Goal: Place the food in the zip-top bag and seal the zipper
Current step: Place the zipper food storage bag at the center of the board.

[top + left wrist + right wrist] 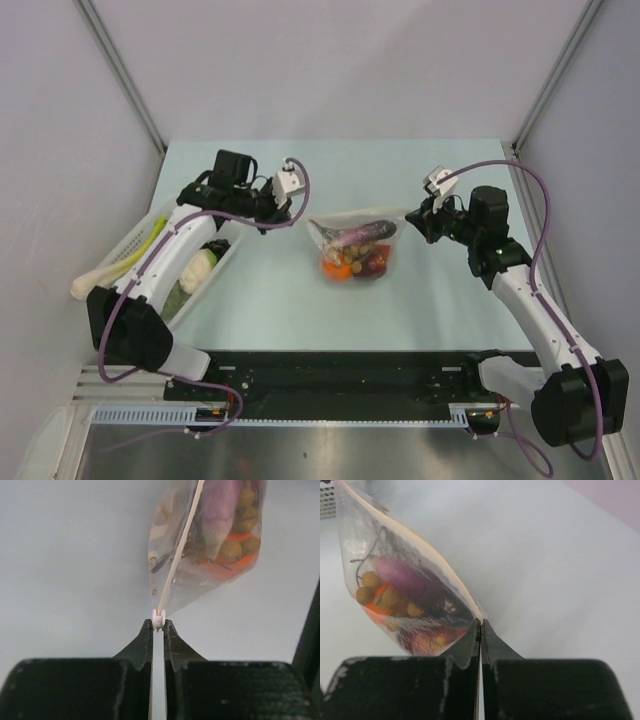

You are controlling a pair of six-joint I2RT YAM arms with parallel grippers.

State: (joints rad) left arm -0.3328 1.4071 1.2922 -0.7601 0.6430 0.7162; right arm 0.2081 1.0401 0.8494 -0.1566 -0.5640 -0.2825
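At the far left, a white tray [229,257] is seen on the pale table [260,300], beside the left arm. A long pale leek [100,272] sticks out over the tray's near end, and a white and green vegetable [200,266] lies inside it.

The left gripper [298,218] is stretched toward the middle of the table and meets the left corner of the bag [355,245]. In the left wrist view, the left gripper [158,625] is seen with its fingers [145,641] drawn in almost to touching. A small white slider [158,618] at the end of the zipper [180,550] is pinched between their tips.

The bag [172,510] is stretched between the two grippers at mid-table, with its zipper edge uppermost and its belly sagging below. Whether the belly rests on the table cannot be told. The toy food [352,255] is bunched inside: a purple piece [220,515], tan balls [235,550] and orange and red pieces are made out through the plastic.

At the right, the right gripper [410,221] is set at the bag's other top corner. In the right wrist view, its fingers [468,647] are pressed together on that corner of the bag [350,545], where the zipper [430,555] ends.
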